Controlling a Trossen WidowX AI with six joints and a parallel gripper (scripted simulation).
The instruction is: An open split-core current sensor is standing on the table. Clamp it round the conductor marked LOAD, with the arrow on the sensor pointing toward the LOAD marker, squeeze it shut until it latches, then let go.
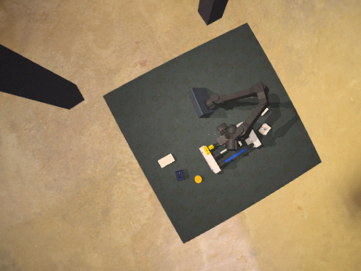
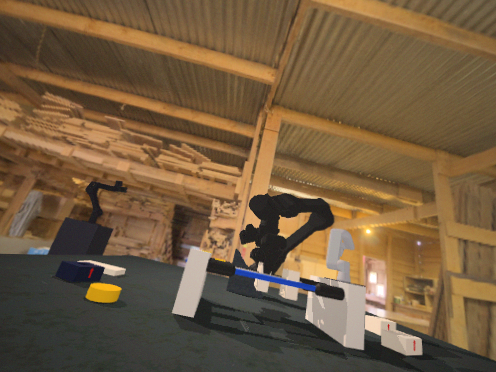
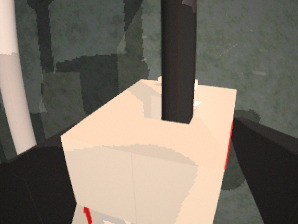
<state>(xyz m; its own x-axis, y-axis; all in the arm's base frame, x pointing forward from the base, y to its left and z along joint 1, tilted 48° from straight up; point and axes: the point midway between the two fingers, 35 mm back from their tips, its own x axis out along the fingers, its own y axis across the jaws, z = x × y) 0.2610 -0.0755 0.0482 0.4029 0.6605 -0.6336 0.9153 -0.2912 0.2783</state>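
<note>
The cream split-core sensor point(image 3: 152, 163) fills the wrist view. Its two halves sit closed together around a dark conductor point(image 3: 180, 43) that passes through its top. A red mark shows on its right edge and another low on its left. My gripper point(image 3: 161, 130) straddles the sensor, its black fingers a little apart from the sensor's sides, so it is open. In the overhead view the gripper point(image 1: 219, 140) hovers over the rig's near end, by the yellow marker point(image 1: 210, 147) on the white end block point(image 1: 209, 159). A blue conductor point(image 1: 234, 156) runs parallel alongside.
A cream block point(image 1: 166, 160), a dark blue box point(image 1: 180, 177) and an orange disc point(image 1: 198, 178) lie left of the rig. A small white part point(image 1: 265, 128) lies to the right. The arm's base point(image 1: 199, 102) stands behind.
</note>
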